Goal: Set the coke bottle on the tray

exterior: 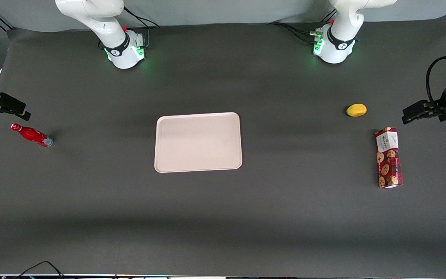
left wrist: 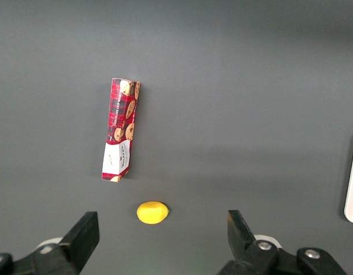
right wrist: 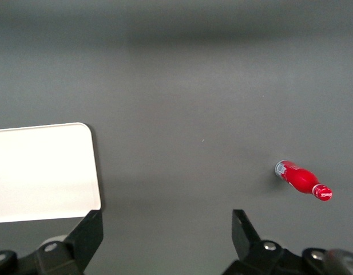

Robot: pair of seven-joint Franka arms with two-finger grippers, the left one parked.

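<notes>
The coke bottle (exterior: 32, 135) is small, slim and red with a red cap and a silvery base. It lies on its side on the dark table at the working arm's end; it also shows in the right wrist view (right wrist: 302, 180). The pale pinkish-beige tray (exterior: 198, 142) lies flat in the middle of the table, and its corner shows in the right wrist view (right wrist: 44, 172). My right gripper (exterior: 14, 108) hangs high above the table, a little farther from the front camera than the bottle's cap. Its fingers are spread wide apart with nothing between them (right wrist: 165, 235).
A yellow lemon-like fruit (exterior: 356, 110) and a red cookie box (exterior: 388, 157) lie toward the parked arm's end of the table. Both show in the left wrist view, fruit (left wrist: 152, 212) and box (left wrist: 121, 129). The two arm bases stand along the table's back edge.
</notes>
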